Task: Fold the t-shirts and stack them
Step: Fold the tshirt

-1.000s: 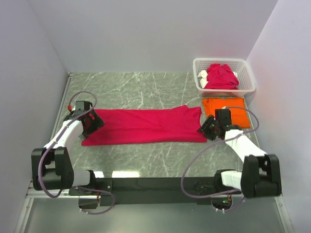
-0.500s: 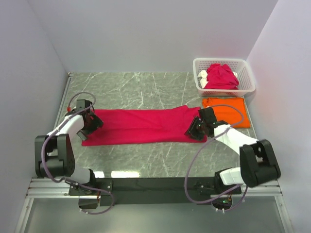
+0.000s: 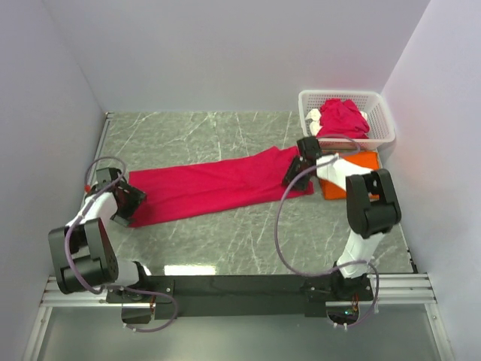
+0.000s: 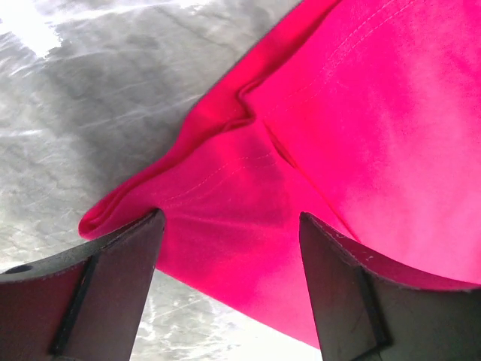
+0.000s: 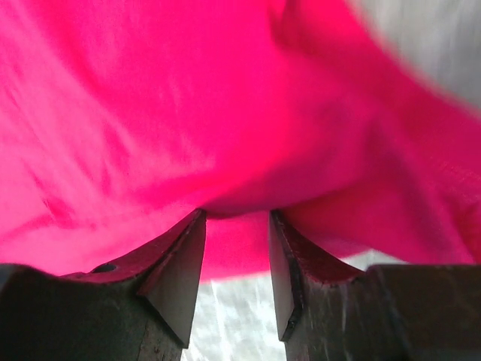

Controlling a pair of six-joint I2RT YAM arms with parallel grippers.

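Note:
A crimson-pink t-shirt (image 3: 210,188), folded into a long strip, lies slantwise across the marble table (image 3: 225,241). My left gripper (image 3: 125,203) is at its left end, with jaws wide open around the shirt's corner (image 4: 225,188) in the left wrist view (image 4: 229,218). My right gripper (image 3: 295,174) is at the shirt's right end, and in the right wrist view (image 5: 237,214) its jaws are partly open over crimson cloth (image 5: 188,98). A folded orange t-shirt (image 3: 364,160) lies to the right, partly hidden by my right arm.
A white lattice basket (image 3: 383,120) at the back right holds more crumpled crimson-pink cloth (image 3: 342,119). Walls close in the table on the left, back and right.
My right gripper has moved toward the back with the shirt's right end, so the strip now slants. My left gripper has shifted left and nearer, to the shirt's left corner.

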